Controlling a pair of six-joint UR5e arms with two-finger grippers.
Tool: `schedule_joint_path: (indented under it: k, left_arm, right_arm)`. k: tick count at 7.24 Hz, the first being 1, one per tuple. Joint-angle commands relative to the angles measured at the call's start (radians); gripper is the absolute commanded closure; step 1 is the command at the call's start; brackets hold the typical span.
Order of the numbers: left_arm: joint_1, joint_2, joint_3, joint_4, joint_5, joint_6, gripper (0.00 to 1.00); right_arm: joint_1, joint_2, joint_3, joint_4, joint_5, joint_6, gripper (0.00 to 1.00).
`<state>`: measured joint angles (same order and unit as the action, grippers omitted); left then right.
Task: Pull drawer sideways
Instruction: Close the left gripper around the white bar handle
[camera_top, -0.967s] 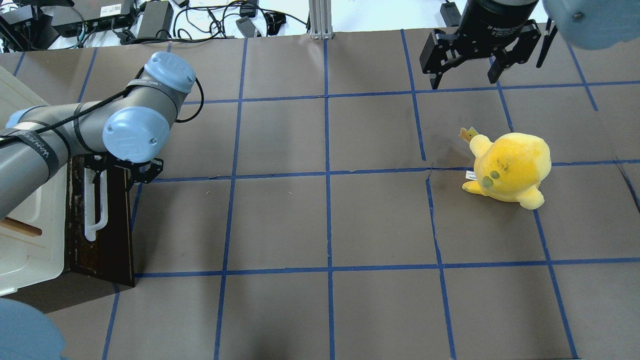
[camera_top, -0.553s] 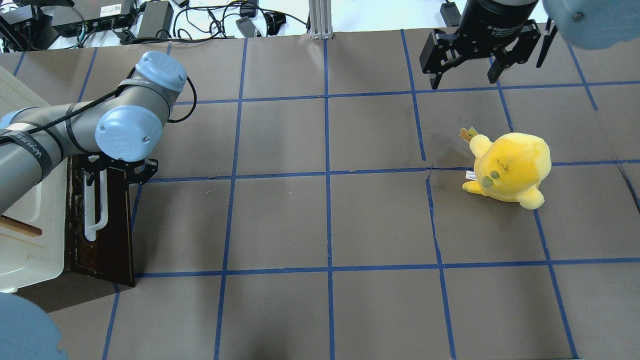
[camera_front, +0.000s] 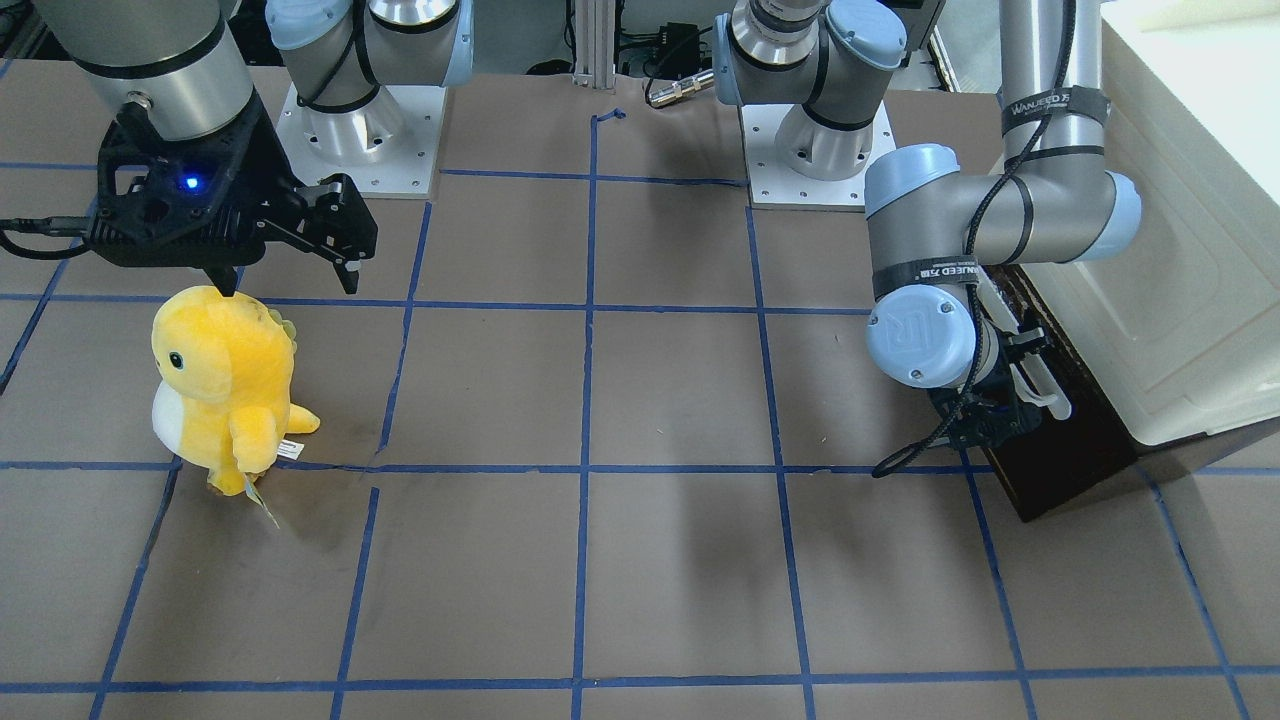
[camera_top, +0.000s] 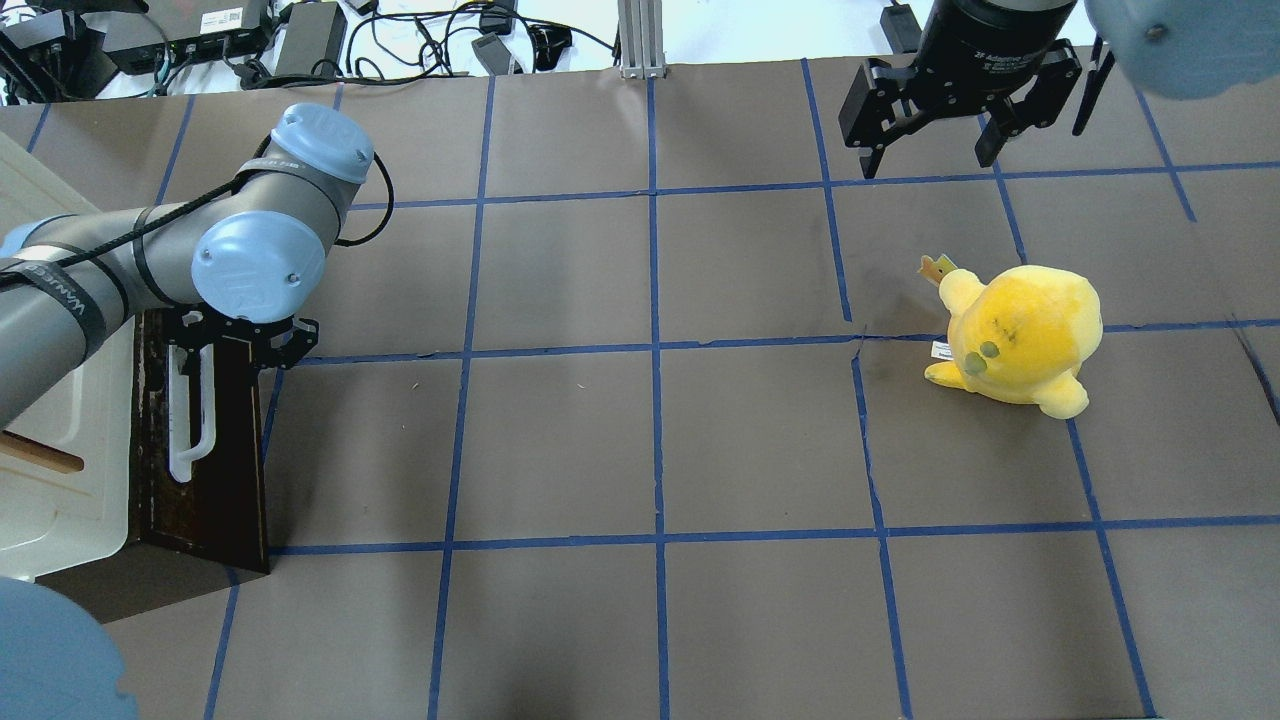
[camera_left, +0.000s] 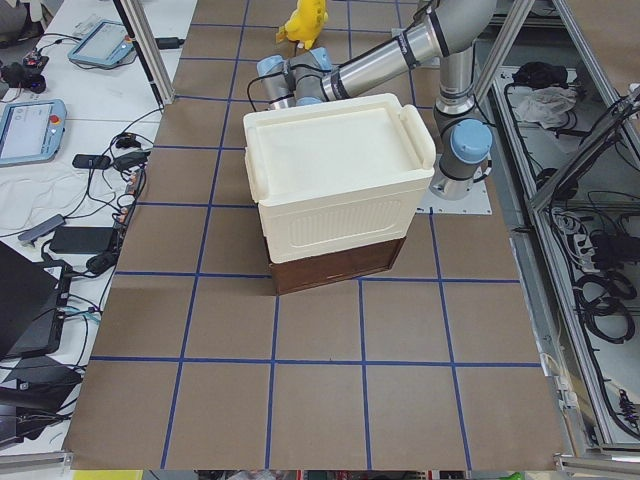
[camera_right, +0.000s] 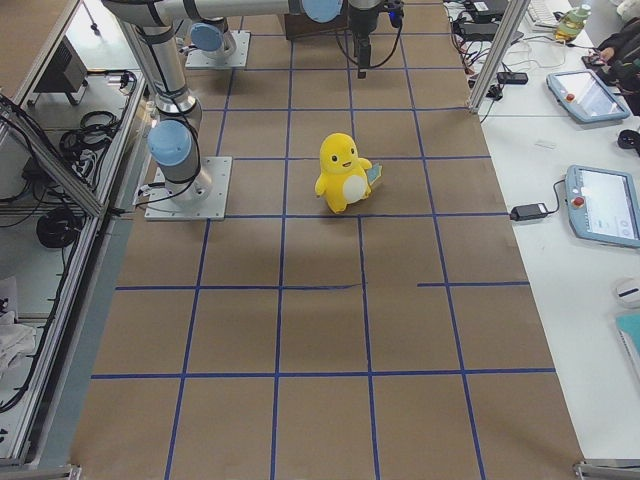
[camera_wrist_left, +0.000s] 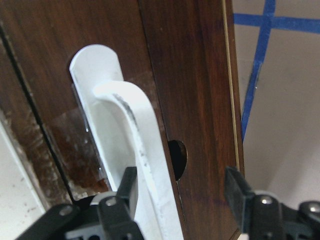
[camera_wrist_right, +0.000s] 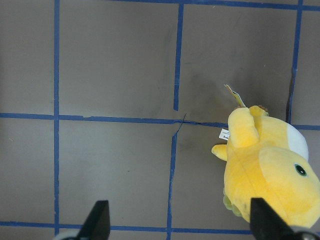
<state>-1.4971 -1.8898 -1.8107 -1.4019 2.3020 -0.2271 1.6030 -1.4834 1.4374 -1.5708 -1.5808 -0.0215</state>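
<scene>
Drawer (camera_top: 215, 450) at table's left end, under cream cabinet (camera_top: 60, 470). Left gripper (camera_wrist_left: 181, 175) straddles white handle (camera_wrist_left: 145, 150), jaws apart, not yet clamped — likely positioned for sideways pull. Right gripper (camera_top: 930, 160) spread, parked clear near plush (camera_top: 1020, 335).

Overhead cam looks forward and down, plush toy (camera_top: 1020, 335) right of centre. Front cam opposes it, steep, with the plush toy on its left. Left-end cam sees the plush toy far off at the top edge. Right-end cam has it nearer, upper centre. Right wrist cam looks straight down, close beside the plush toy. Left wrist cam, well away from it, is tight on the drawer (camera_wrist_left: 200, 100). Overhead and front share both.
</scene>
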Motion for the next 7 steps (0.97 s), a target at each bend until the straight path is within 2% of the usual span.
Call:
schedule_joint_path:
  k: [1, 5, 6, 7]
  left_arm:
    - [0.002, 0.0, -0.001, -0.006, 0.002, 0.002, 0.4]
    - [0.002, -0.002, -0.01, -0.009, 0.0, -0.001, 0.46]
    - [0.002, 0.0, -0.01, -0.009, 0.0, 0.0, 0.55]
    - [0.002, 0.0, -0.01, -0.008, 0.0, -0.001, 0.7]
  right_arm:
    - [0.0, 0.0, 0.0, 0.0, 0.001, 0.0, 0.0]
    - [0.0, 0.0, 0.0, 0.0, 0.001, 0.0, 0.0]
    - [0.0, 0.0, 0.0, 0.0, -0.001, 0.0, 0.0]
    - [0.0, 0.0, 0.0, 0.0, -0.001, -0.002, 0.0]
